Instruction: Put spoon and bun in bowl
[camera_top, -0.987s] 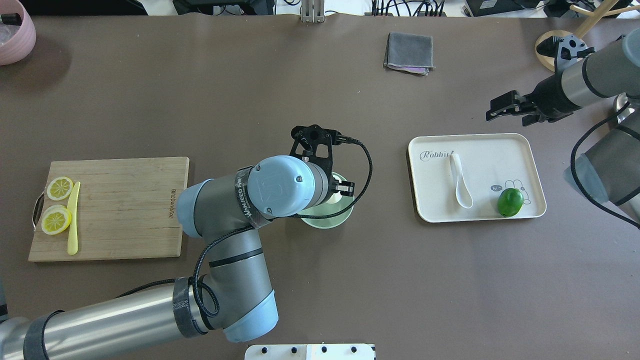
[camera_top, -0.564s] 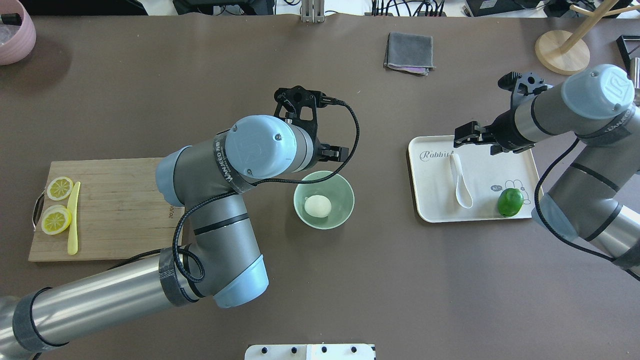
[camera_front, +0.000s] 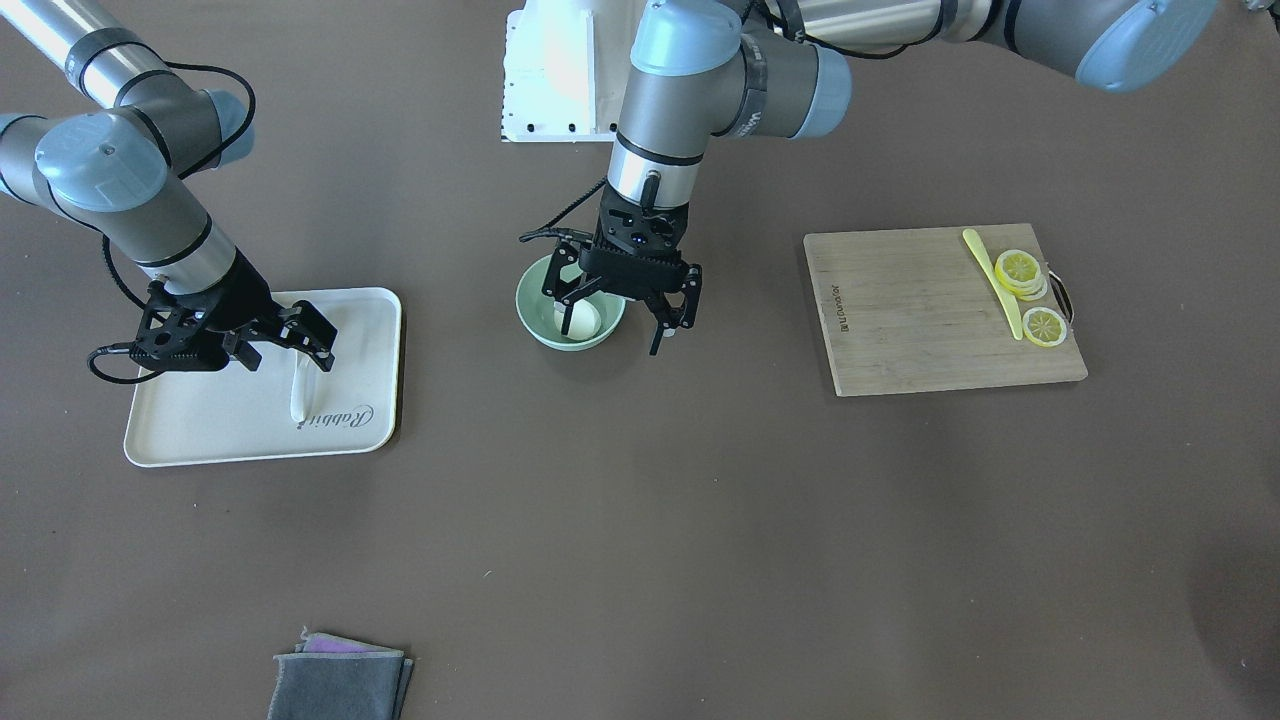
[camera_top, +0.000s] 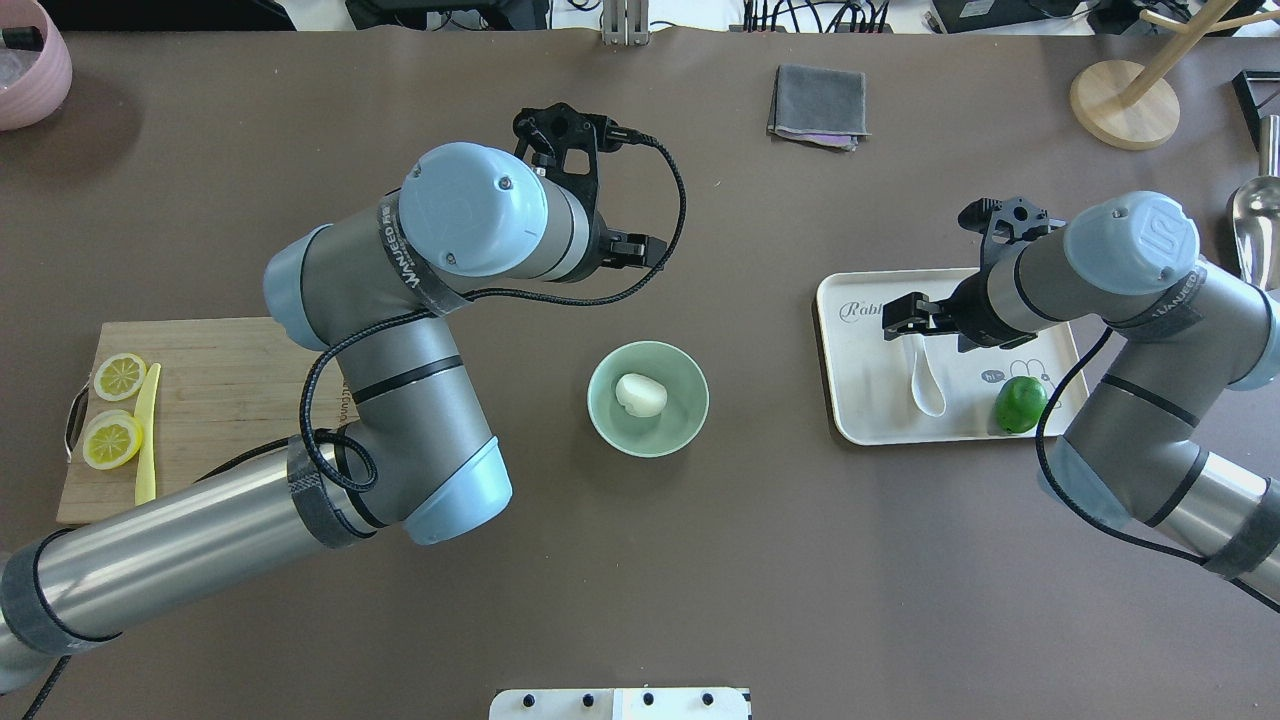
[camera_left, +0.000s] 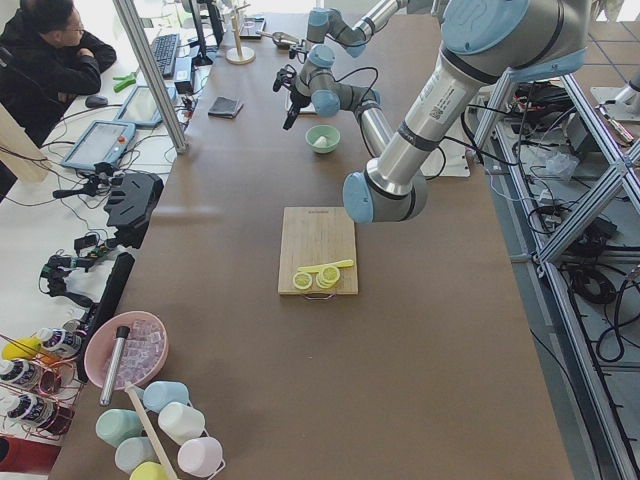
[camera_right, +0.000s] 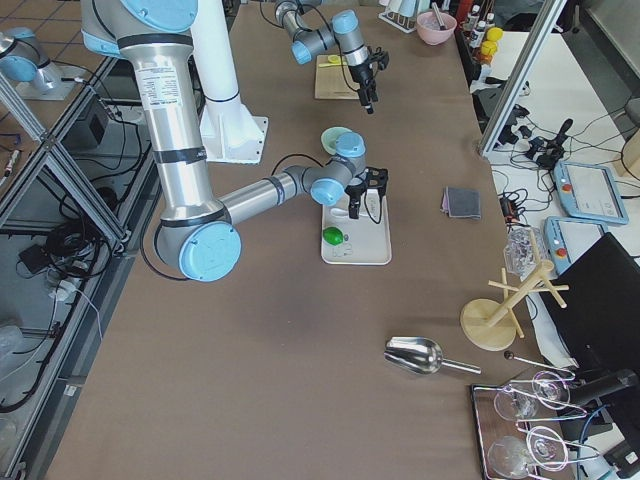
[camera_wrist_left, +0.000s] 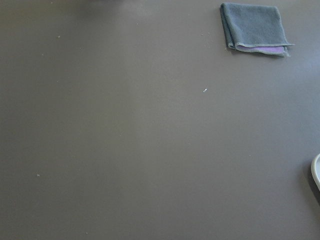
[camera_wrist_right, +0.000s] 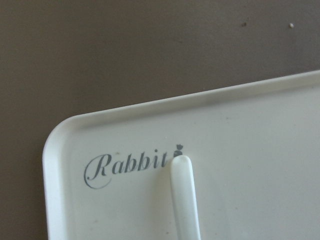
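A lime (camera_top: 1020, 404) is laid near the spoon (camera_top: 927, 388) on the tray (camera_top: 852, 395); the right gripper (camera_top: 893, 318), jaws apart, is held above the spoon's handle.

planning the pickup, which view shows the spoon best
Overhead exterior: the spoon lies on the tray, scoop and most of the handle clear. Front-facing shows only handle; right wrist only the handle tip; exterior right shows it tiny.

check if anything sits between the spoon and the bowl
Nothing visible does. From the spoon, over the low rim of the tray, to the bowl is bare table; the lime lies on the spoon's far side.
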